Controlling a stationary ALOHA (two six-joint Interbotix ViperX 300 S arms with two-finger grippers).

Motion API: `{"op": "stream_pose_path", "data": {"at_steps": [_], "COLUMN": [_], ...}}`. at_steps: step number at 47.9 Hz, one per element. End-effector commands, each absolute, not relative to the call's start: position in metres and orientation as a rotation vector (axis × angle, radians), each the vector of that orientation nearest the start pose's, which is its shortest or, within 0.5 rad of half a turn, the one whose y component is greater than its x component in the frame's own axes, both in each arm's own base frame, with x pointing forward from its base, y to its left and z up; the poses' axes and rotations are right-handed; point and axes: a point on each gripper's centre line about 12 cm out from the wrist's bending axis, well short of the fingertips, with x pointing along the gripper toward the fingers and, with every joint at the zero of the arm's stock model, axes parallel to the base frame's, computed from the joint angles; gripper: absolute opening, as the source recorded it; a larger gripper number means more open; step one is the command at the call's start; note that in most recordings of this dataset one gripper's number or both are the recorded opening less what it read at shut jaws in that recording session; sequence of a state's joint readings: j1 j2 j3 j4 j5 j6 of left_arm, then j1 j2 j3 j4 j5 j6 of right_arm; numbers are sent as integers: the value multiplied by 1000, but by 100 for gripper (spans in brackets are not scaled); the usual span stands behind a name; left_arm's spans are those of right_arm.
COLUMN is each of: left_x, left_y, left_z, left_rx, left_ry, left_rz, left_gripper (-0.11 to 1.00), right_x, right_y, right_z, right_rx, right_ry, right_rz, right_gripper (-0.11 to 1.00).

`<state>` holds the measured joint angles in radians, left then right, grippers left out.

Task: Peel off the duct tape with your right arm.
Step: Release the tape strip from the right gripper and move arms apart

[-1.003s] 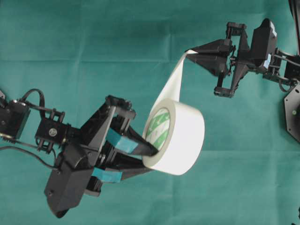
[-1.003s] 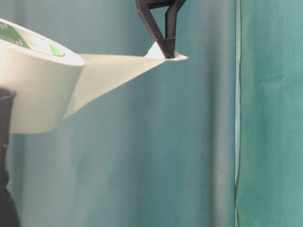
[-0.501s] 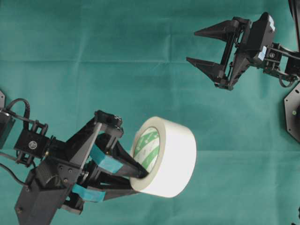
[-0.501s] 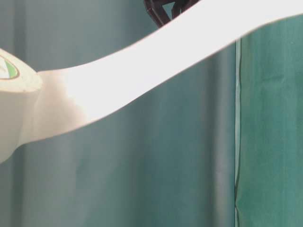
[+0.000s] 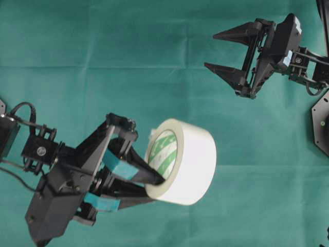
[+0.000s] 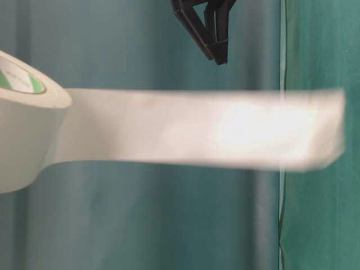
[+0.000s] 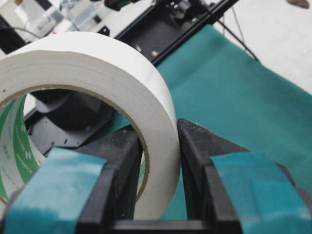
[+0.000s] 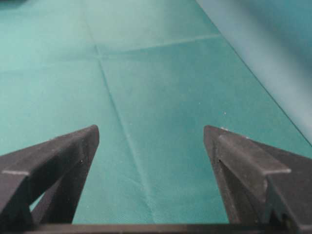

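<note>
Only the duct tape (image 7: 87, 97) carries print — green lettering and green diagonal bands on the white inner core (image 5: 165, 153). In the left wrist view the letters run sideways along the core's near left edge (image 7: 19, 146), but they are cut off and too small to make out as words. In the overhead view the core shows only green-and-white stripes. No other label, number or sign is legible.
</note>
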<state>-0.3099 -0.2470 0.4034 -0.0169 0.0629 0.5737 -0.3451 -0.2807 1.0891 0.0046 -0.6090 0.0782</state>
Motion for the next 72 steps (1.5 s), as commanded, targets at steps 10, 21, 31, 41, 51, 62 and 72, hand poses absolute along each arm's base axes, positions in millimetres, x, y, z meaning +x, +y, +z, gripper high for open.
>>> {"op": "stream_pose_path", "data": {"at_steps": [10, 21, 31, 41, 51, 62, 72], "left_x": [374, 365, 352, 341, 335, 331, 334], "left_y": [-98, -62, -22, 15, 41, 56, 55], "left_z": [365, 356, 352, 346, 332, 320, 306], "left_rx": [574, 568, 560, 556, 546, 536, 529], "left_ry": [130, 183, 210, 244, 271, 306, 318], "left_rz": [-307, -230, -126, -27, 48, 86, 81], "left_gripper": [21, 21, 21, 21, 21, 21, 21], "right_x": [280, 279, 280, 281, 282, 283, 283], "right_y": [-101, -101, -101, -100, -99, -98, -97], "right_z": [203, 203, 204, 205, 206, 206, 206], "right_rx": [110, 111, 110, 109, 110, 110, 110], "right_ry": [143, 145, 142, 139, 136, 136, 136], "right_rz": [-355, -356, -355, -349, -346, -342, -338], "right_gripper": [65, 65, 65, 65, 65, 65, 65]}}
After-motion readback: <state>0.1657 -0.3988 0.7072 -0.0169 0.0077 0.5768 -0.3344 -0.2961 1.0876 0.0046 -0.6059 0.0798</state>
